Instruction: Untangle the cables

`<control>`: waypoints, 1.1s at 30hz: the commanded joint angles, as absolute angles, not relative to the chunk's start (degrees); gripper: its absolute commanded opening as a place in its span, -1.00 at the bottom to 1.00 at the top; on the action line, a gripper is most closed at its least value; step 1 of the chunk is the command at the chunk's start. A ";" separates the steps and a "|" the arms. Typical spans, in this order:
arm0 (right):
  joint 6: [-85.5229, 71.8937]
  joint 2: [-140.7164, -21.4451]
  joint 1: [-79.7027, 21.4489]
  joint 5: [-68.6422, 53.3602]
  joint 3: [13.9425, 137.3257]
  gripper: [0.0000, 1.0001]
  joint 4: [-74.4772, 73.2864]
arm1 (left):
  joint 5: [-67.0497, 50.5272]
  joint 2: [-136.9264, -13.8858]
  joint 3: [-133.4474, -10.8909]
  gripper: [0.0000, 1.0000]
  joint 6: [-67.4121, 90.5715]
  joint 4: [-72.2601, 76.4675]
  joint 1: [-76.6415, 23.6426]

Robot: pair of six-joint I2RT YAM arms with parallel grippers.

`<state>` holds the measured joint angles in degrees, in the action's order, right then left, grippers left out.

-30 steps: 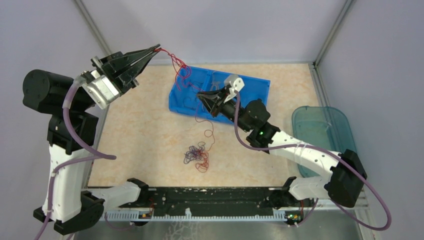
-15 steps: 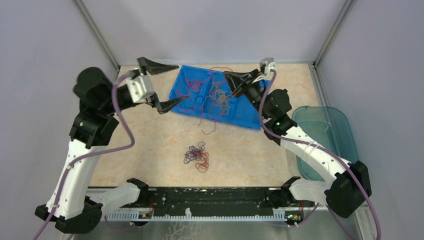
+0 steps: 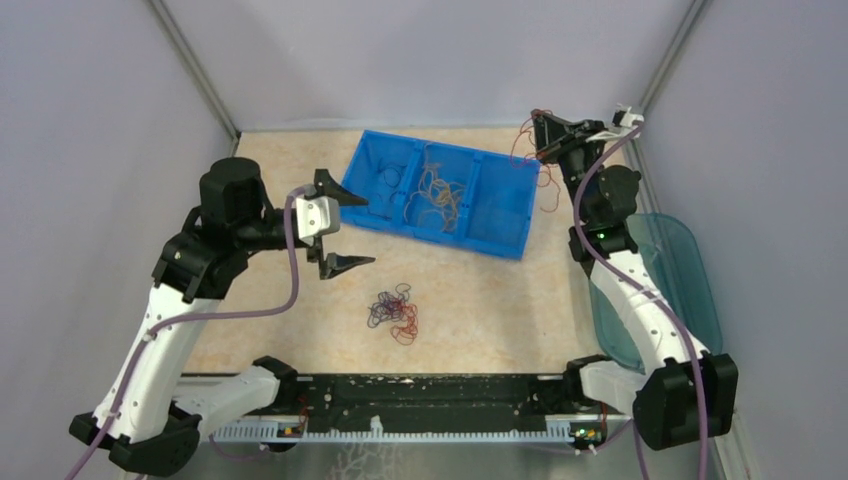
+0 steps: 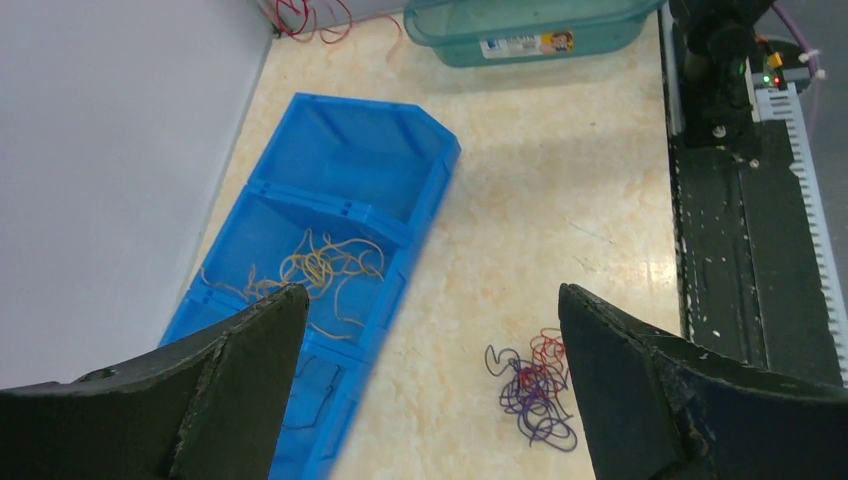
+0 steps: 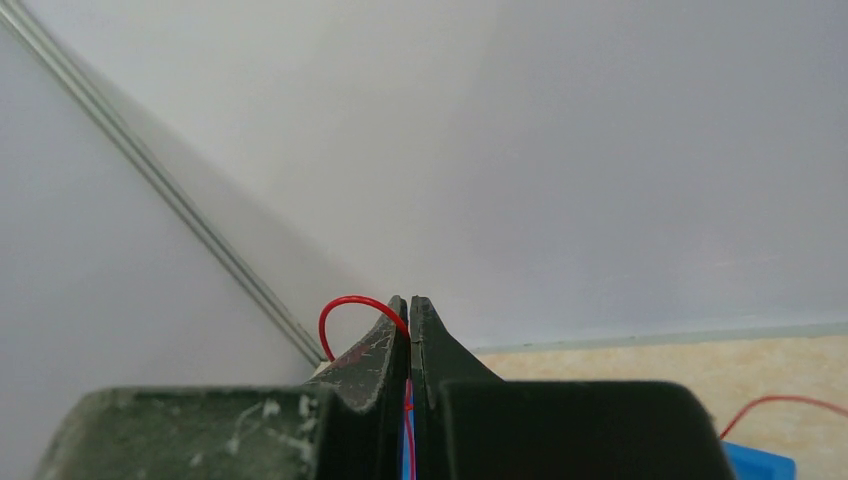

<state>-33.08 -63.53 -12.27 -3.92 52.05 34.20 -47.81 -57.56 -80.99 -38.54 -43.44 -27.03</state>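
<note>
The right gripper [image 5: 409, 305] has swung from over the bin [image 3: 500, 200] to the far right corner, clenched on red wires [image 5: 355, 297]. The left gripper [image 3: 358, 230] has dropped beside the bin's left end, released and empty. The trailing strands may slip free or snag the bin's rim, and the knotted clump [image 3: 395, 312] lies untouched on the table [image 3: 270, 290].

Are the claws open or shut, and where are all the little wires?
Left gripper, open, empty.
Right gripper, shut on thin red wire strands.
Orange-yellow wire strands, loose in blue plastic bin's middle compartment.
Red and purple wire tangle, knotted on the beige table.
Translucent teal tub, looks empty.
</note>
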 commanded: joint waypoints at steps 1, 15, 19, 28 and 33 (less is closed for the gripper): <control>-32.49 -65.08 -10.74 -3.91 54.11 -1.00 34.66 | -48.21 -55.61 -78.71 1.00 -42.80 -48.84 -27.46; -24.61 -69.41 -10.59 -0.46 56.89 -1.00 33.33 | -45.96 -54.85 -79.09 1.00 -43.68 -49.49 -27.45; -24.03 -70.23 -10.63 -0.37 56.93 -1.00 33.95 | -45.83 -54.64 -79.36 1.00 -43.70 -49.21 -27.43; -21.90 -73.20 -10.61 0.95 57.30 -1.00 34.00 | -45.36 -54.62 -79.96 1.00 -43.55 -49.05 -27.44; -20.39 -74.96 -10.56 1.49 57.40 -1.00 34.13 | -44.91 -54.57 -80.07 1.00 -43.51 -49.08 -27.44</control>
